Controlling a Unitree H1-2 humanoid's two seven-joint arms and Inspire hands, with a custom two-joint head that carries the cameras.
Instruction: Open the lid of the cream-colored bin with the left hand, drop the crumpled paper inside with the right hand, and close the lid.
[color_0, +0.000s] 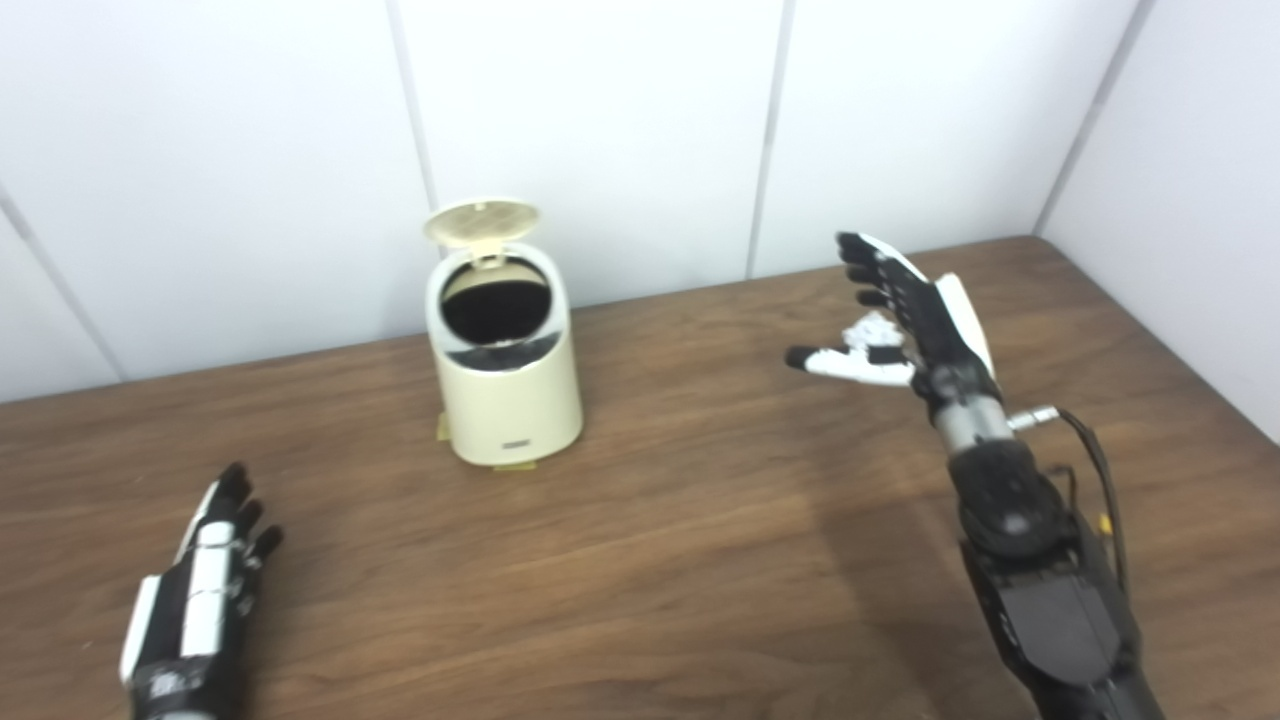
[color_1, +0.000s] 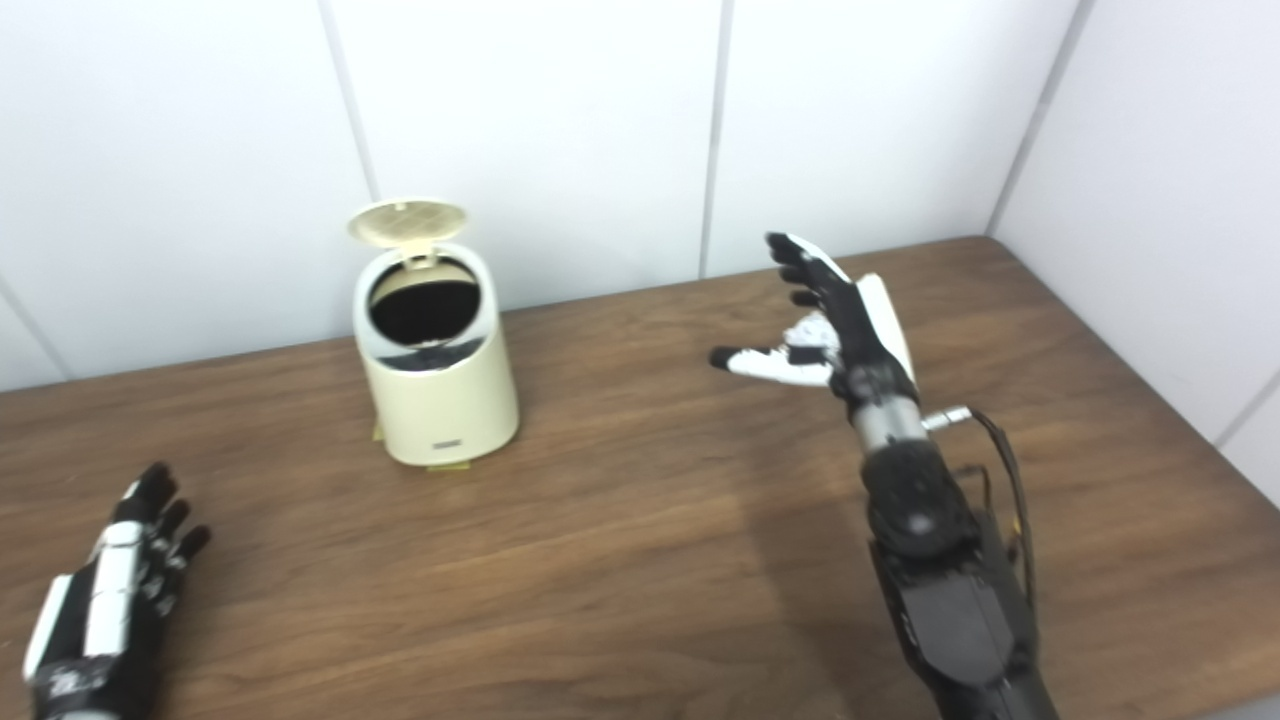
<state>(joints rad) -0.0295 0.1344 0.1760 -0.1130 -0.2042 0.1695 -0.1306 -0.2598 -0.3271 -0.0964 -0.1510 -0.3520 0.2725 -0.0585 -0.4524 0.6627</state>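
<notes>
Fingers (color_0: 880, 285) spread above brown wooden table (color_0: 700, 560).

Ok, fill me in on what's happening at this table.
A humanoid robot is working on a cream-colored bin on the wooden table. Its lid stands open. The right hand is raised, open and empty, right of the bin. The left hand is low, open, near the front. Some crumpled paper is visible.

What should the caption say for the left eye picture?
Cream bin with lid up, both open hands, left and right, empty.
</notes>
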